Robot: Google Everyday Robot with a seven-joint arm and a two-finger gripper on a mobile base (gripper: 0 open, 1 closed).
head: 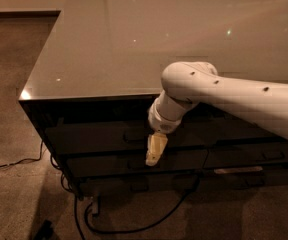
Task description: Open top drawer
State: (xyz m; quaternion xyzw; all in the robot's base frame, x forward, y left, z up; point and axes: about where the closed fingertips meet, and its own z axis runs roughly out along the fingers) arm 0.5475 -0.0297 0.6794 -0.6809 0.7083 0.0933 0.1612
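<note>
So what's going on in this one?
A single robot arm reaches down across the front of a dark cabinet with a glossy top. Its gripper hangs in front of the drawer fronts, just right of the top drawer's small central handle and level with the drawer's lower edge. The drawer looks shut, flush with the others. Cables trail on the carpet below.

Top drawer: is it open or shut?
Shut, it seems: the top drawer shows only its dark front, no inside. The gripper hangs in front of it.
</note>
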